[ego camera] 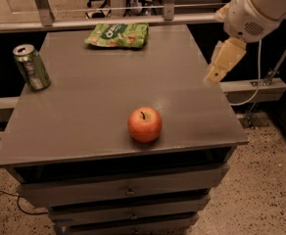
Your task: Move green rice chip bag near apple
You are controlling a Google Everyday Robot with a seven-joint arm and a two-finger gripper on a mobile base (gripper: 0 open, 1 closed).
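Near the front edge of the flat grey cabinet top [84,106] stands the round, glossy red-orange apple [145,124], alone. Farther back on the left, a green-silver drink can [31,67] stands upright. At the right side, above the cabinet's edge, hangs the robot's tan gripper [216,71]. It seems to hold nothing, and how far it is open I cannot tell. At the far edge lies the crinkly, flat bright-green rice chip bag [117,35], well apart from the apple. I judge that the task is not yet begun: reaching, grasping and carrying are all left.
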